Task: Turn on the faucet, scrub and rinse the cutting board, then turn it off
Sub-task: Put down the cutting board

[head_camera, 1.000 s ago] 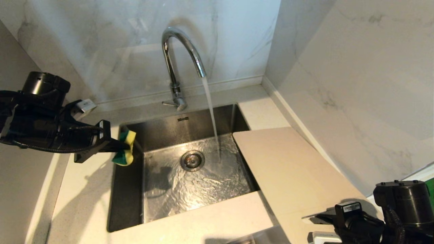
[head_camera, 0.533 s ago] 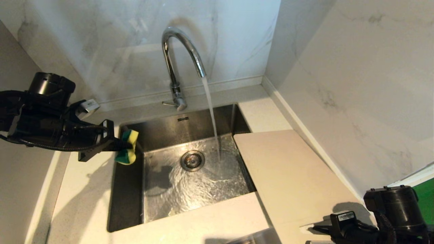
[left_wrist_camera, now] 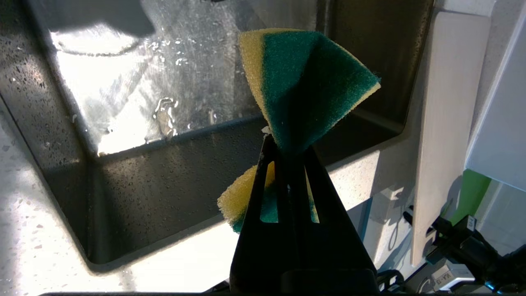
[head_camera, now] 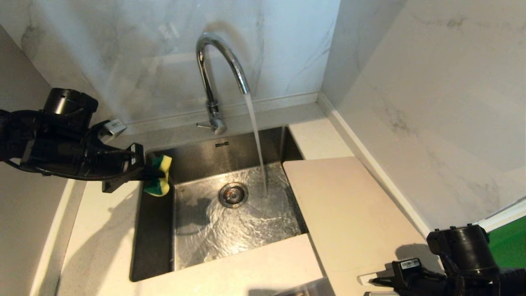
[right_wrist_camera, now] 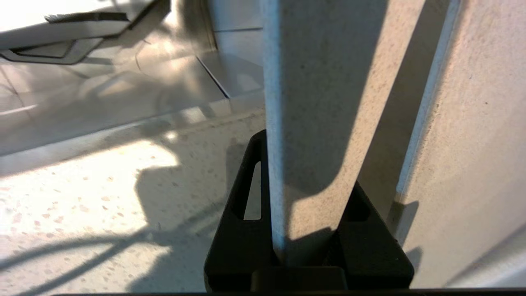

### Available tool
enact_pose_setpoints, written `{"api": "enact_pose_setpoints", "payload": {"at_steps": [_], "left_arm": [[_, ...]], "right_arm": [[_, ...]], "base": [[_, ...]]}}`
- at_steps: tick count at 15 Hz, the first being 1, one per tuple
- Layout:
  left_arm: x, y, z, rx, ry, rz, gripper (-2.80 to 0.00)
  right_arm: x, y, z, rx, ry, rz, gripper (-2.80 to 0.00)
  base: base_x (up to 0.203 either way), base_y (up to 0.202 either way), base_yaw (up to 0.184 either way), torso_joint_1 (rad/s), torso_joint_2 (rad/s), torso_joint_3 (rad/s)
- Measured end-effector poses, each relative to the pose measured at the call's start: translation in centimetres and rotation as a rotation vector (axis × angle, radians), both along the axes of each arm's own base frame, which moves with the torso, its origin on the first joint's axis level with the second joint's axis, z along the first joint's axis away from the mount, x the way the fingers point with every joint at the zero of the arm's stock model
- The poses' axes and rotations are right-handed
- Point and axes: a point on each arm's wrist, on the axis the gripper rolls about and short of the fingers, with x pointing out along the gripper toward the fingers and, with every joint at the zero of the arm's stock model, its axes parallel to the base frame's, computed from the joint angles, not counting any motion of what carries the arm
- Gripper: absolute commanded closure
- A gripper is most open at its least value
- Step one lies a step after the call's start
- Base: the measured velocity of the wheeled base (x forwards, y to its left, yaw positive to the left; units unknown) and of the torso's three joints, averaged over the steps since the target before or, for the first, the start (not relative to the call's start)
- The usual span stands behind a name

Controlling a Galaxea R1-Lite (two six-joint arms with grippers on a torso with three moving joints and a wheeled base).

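While the right gripper point(head_camera: 372, 281), nearest the camera, is clamping the near end of the cutting board point(head_camera: 349, 213) lying on the counter right of the sink point(head_camera: 154, 230), the left gripper point(head_camera: 148, 176) is pinching a sponge point(head_camera: 159, 181) over the sink's left edge. Beyond, the faucet point(head_camera: 213, 74) is already running. Scrubbing, rinsing and shutting off are seemingly remaining.

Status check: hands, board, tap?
Left hand shut on sponge at sink's left rim. Right hand shut on cutting board, right of basin. Faucet running, nothing blocking.
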Motion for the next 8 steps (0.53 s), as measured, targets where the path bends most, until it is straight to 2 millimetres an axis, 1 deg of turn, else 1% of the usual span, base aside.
{"api": "enact_pose_setpoints", "payload": {"at_steps": [2, 8], "left_arm": [[0.1, 0.0, 0.0, 0.0, 0.0, 0.0, 0.0], [0.8, -0.1, -0.7, 0.004, 0.014, 0.0, 0.0]], "right_arm": [[0.3, 0.1, -0.4, 0.004, 0.025, 0.011, 0.0], [1.7, 1.8, -1.3, 0.027, 0.103, 0.097, 0.0]], "base": [[0.0, 0.0, 0.0, 0.0, 0.0, 0.0], [0.0, 0.0, 0.0, 0.0, 0.0, 0.0]]}}
